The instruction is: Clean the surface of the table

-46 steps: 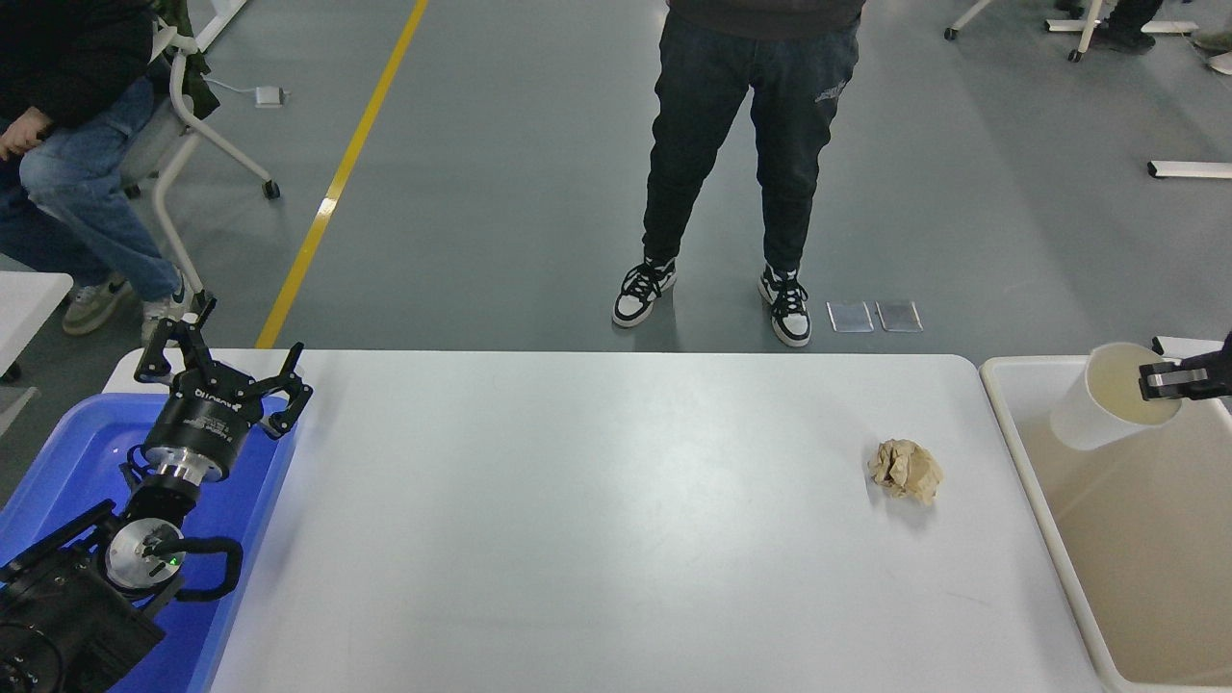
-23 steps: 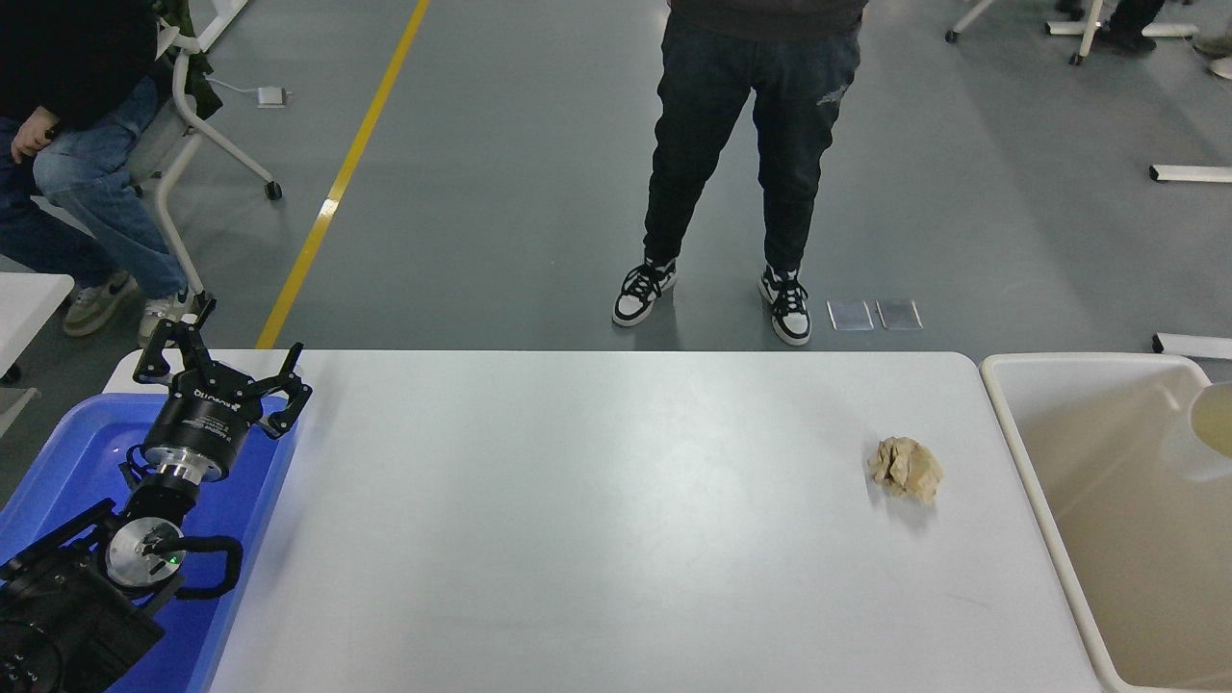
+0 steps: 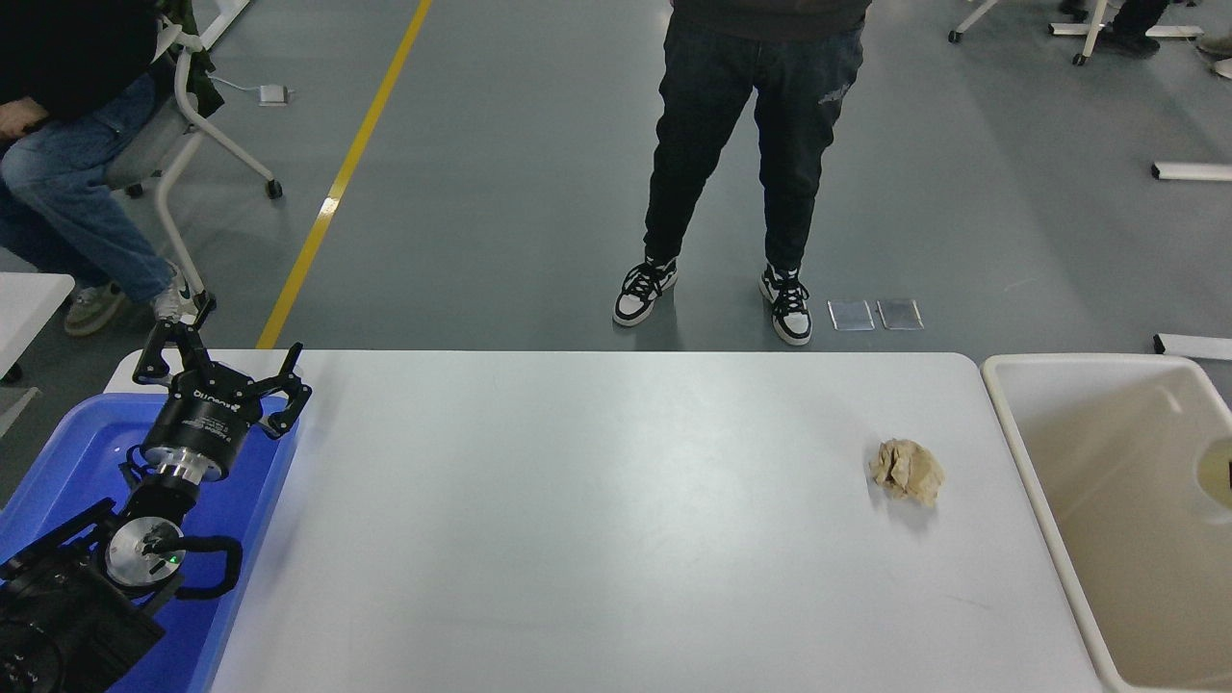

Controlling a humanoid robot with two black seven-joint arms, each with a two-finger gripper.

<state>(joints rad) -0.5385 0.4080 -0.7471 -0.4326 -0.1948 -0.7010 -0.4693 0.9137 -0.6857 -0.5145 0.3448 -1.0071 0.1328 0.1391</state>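
Note:
The white table surface (image 3: 577, 539) fills the middle of the view. A crumpled brown paper ball (image 3: 906, 471) lies on it near its right end. A white paper cup (image 3: 1216, 472) shows only in part at the right edge, over the beige bin (image 3: 1022, 452). My right gripper is out of view past the right edge; only a dark sliver shows beside the cup. My left gripper (image 3: 219, 364) is parked at the lower left, open and empty, over the blue tub (image 3: 58, 452).
A person in dark trousers and black-and-white shoes (image 3: 712, 289) stands at the table's far side. Another person (image 3: 67, 192) sits on a chair at the upper left. The beige bin adjoins the table's right end and the blue tub its left end.
The cup has moved right and down over the beige bin to the picture's edge. My right gripper has left the view. The left arm has not moved.

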